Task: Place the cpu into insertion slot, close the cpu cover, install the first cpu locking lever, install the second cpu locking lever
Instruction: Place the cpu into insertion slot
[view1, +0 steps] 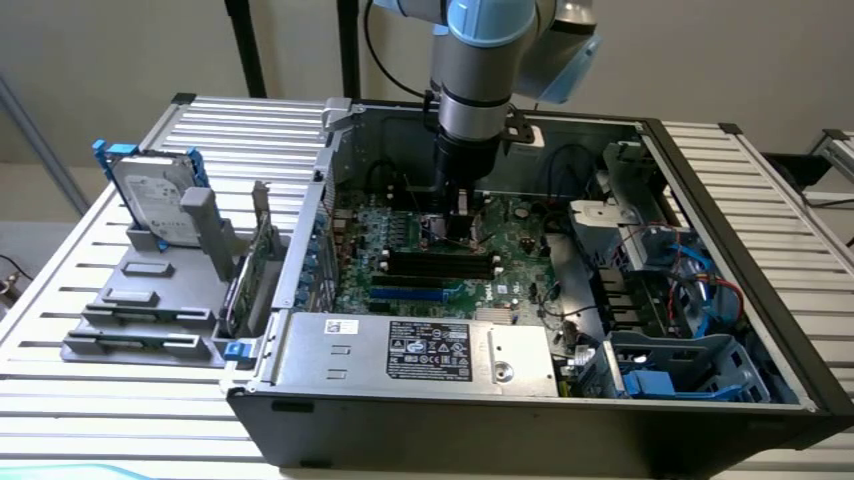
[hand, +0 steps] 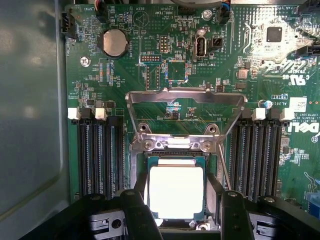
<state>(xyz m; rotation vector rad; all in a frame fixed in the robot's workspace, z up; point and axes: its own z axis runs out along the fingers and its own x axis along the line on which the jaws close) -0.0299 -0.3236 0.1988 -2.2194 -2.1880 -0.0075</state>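
The cpu (hand: 176, 192), a pale, brightly lit square chip, lies level in the insertion slot (hand: 141, 165) on the green board. My gripper (hand: 177, 187) reaches down over it, and its two black fingers (hand: 141, 200) press against the chip's opposite edges, shut on it. The cpu cover (hand: 185, 96), a silvery frame with a window, stands swung up off the slot on its hinge. A thin metal locking lever (hand: 225, 170) runs along one side of the slot, unlatched. In the exterior view the gripper (view1: 458, 228) stands upright inside the open computer case, low over the motherboard (view1: 427, 265).
Long black memory slots (hand: 97, 155) (hand: 257, 155) flank the socket on both sides. A grey power supply box (view1: 414, 350) fills the case's front. Drive bays and cables (view1: 667, 290) crowd the exterior view's right. A hard drive (view1: 154, 195) stands in a grey holder outside the case.
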